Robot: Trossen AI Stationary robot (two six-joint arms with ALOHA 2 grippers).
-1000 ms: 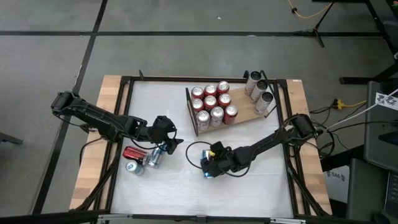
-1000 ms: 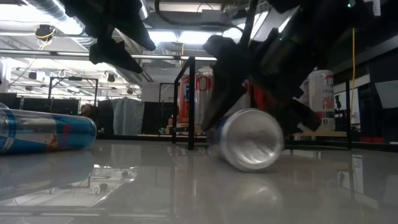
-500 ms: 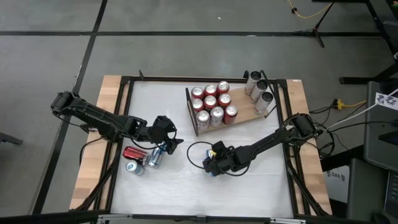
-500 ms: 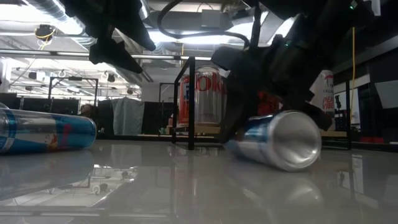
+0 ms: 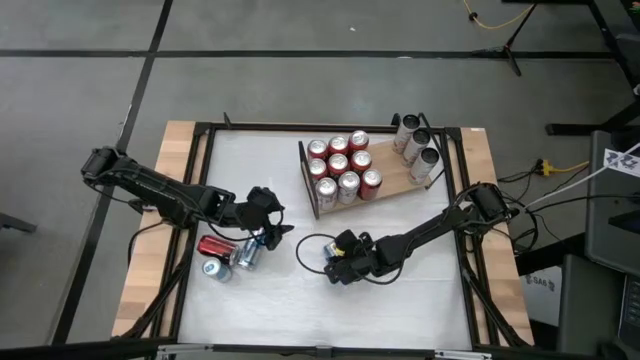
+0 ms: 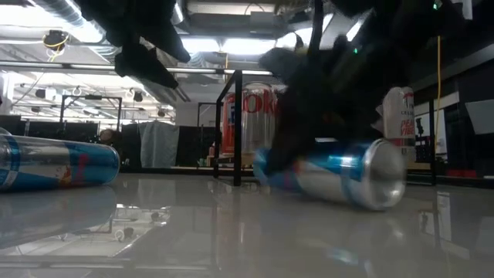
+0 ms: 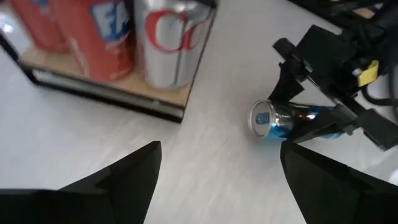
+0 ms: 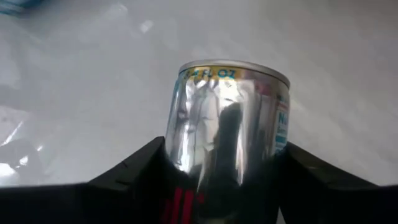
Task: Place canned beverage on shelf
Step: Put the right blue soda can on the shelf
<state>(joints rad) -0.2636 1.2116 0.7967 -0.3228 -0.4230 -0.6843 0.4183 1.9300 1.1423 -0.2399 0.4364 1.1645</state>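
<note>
A blue and silver can point(image 8: 227, 118) lies on its side on the white table point(image 5: 400, 310), about midway across, with my right gripper point(image 5: 332, 258) shut on it. The low view shows this can point(image 6: 340, 174) with its silver end toward the table's right. The shelf point(image 5: 392, 180), a wooden board with a dark rail point(image 5: 305, 180), sits at the far right, carrying upright red cans point(image 5: 340, 165) and white cans point(image 5: 418, 145). My left gripper point(image 5: 268, 228) hovers open and holds nothing, beside three cans at the left point(image 5: 228, 255). My right gripper pinches the can's round side wall point(image 8: 180, 149) between its two fingers point(image 8: 140, 171), one on each side. The fingers come slanting down from the table's right and lie along the can. The can rests on its side on the table, a little tilted.
A blue can point(image 6: 54, 164) lies on its side at the near left. A black cable point(image 5: 308, 245) loops on the table beside my right gripper. Pale wooden strips point(image 5: 150, 250) and a black frame edge the table. Bare table lies along the near edge.
My right gripper has rolled its wrist and closed in on the blue can. The can has turned about on the table: its silver end faced the near edge, and now it lies crosswise with that end toward the table's right.
</note>
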